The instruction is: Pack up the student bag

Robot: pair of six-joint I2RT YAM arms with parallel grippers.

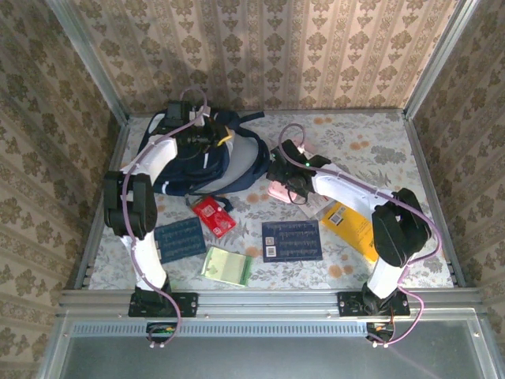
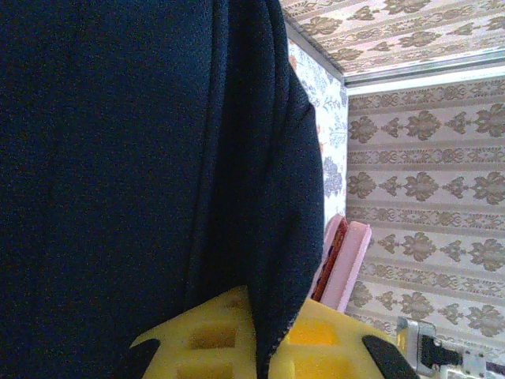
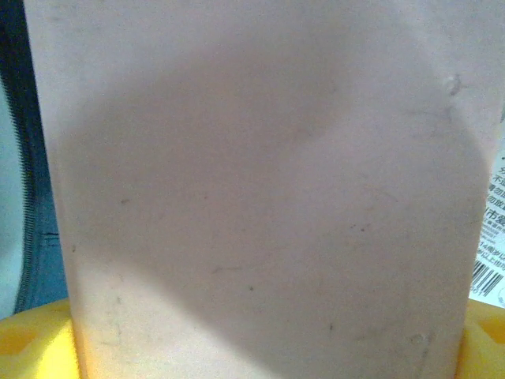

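The student bag, a dark navy backpack with white trim, lies at the back left of the table. My left gripper is over its top, shut on a fold of its navy fabric, which runs between the yellow jaws of that gripper. A pink case sits just right of the bag. My right gripper is shut on it. Its flat pink face spans the gap between the yellow jaws. In the left wrist view the pink case stands on edge with something red inside.
In front of the bag lie a red booklet, two navy printed booklets and a green notebook. A yellow book lies under the right arm. Metal rails and patterned walls close in the table.
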